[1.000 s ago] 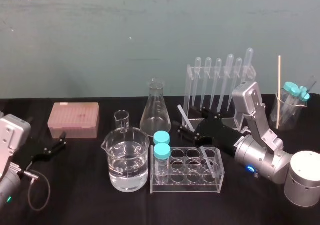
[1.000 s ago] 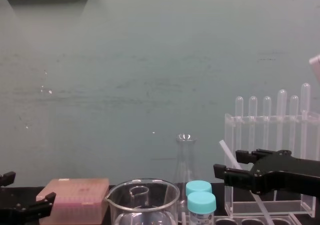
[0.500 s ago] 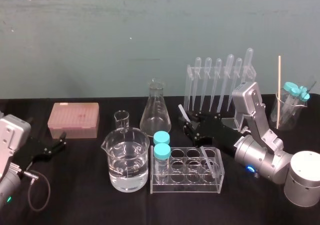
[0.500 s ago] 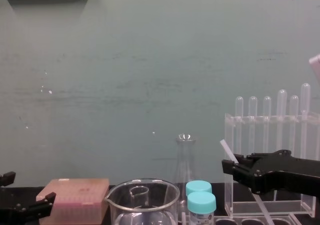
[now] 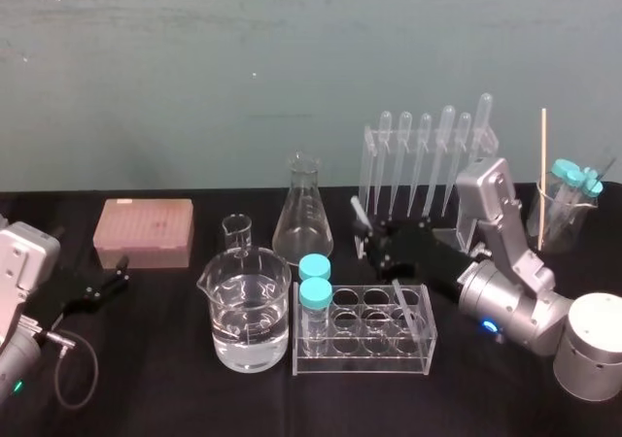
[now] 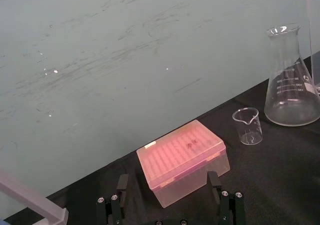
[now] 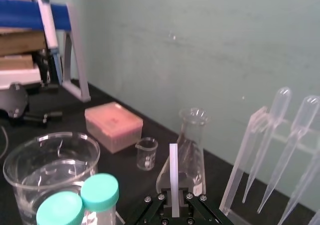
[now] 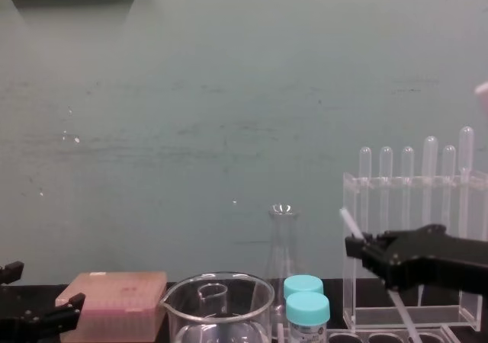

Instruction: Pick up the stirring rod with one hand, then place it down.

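Stirring rod (image 5: 359, 210) sits clamped in the right tool (image 5: 375, 244), jaws closed on it a little below its flat-cut top; the short upper end pokes out above the tool, tipped toward the robot's left, while the longer part slants down behind the tool toward the tube rack (image 5: 364, 348); whether its lower end is clear of the wells I cannot tell. So the lift looks under way, and the job now is to draw the rod out along its own slant, slowly, so it doesn't lever against the rack; keep the grip firm, since a smooth thin rod could slip; watch the flask (image 5: 302, 214) and pipettes (image 5: 425, 151) close by. Left tool (image 6: 170, 207) waits low on the tabletop (image 5: 155, 388), jaws apart, holding nothing.
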`<control>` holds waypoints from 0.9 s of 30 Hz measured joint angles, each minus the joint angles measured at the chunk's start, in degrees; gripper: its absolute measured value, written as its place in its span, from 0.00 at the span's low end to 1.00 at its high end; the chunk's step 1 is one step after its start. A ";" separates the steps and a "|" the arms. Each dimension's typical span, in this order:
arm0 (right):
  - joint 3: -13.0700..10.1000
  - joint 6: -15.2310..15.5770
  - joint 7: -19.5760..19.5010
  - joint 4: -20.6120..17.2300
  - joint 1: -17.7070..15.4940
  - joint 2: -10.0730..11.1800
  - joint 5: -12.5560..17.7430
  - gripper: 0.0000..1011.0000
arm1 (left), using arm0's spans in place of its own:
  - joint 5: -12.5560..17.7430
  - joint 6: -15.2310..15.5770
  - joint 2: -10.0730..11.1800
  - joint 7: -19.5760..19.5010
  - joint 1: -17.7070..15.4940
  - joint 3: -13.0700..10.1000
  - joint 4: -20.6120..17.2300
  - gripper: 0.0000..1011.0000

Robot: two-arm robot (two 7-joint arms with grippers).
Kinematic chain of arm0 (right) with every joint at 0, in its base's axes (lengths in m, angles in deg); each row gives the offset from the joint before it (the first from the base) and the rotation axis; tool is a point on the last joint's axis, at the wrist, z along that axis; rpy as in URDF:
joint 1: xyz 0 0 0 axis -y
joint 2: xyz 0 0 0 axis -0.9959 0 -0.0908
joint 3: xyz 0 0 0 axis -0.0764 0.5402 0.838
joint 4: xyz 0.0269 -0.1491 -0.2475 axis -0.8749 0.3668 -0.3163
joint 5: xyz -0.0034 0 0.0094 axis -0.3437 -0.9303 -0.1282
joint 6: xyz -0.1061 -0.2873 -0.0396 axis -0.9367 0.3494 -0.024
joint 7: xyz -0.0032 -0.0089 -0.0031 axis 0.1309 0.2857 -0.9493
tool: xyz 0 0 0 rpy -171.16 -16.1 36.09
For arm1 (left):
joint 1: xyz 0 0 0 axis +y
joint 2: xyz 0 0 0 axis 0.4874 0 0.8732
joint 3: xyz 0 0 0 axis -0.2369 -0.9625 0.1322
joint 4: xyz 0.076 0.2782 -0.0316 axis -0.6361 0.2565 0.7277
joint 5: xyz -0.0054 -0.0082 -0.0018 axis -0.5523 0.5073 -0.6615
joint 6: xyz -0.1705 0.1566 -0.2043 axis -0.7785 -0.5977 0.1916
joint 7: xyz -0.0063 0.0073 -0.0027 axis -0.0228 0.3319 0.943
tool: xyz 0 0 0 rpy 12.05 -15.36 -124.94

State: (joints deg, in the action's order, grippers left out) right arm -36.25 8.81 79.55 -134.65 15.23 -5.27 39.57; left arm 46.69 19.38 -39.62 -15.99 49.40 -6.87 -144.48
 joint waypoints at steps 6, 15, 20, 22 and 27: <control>-3.01 -4.08 1.53 -0.33 -0.85 -1.29 2.39 0.07 | 0.00 0.00 0.00 0.00 0.00 0.00 0.00 0.99; -7.18 -9.52 5.00 -2.03 -1.19 -3.34 6.59 0.07 | 0.00 0.00 0.00 0.00 0.00 0.00 0.00 0.99; -9.11 -14.68 6.86 -2.78 -1.72 -3.94 6.83 0.07 | 0.00 0.00 0.00 0.00 0.00 0.00 0.00 0.99; -9.51 -16.53 7.07 -2.82 -2.04 -3.98 6.09 0.07 | 0.00 0.00 0.00 0.00 0.00 0.00 0.00 0.99; -10.77 -22.06 8.29 -2.08 -3.14 -3.92 4.09 0.07 | 0.00 0.00 0.00 0.00 0.00 0.00 0.00 0.99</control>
State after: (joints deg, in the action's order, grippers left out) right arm -47.02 -13.25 87.85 -136.73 12.09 -9.19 43.66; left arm 46.69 19.38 -39.61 -15.98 49.40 -6.87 -144.48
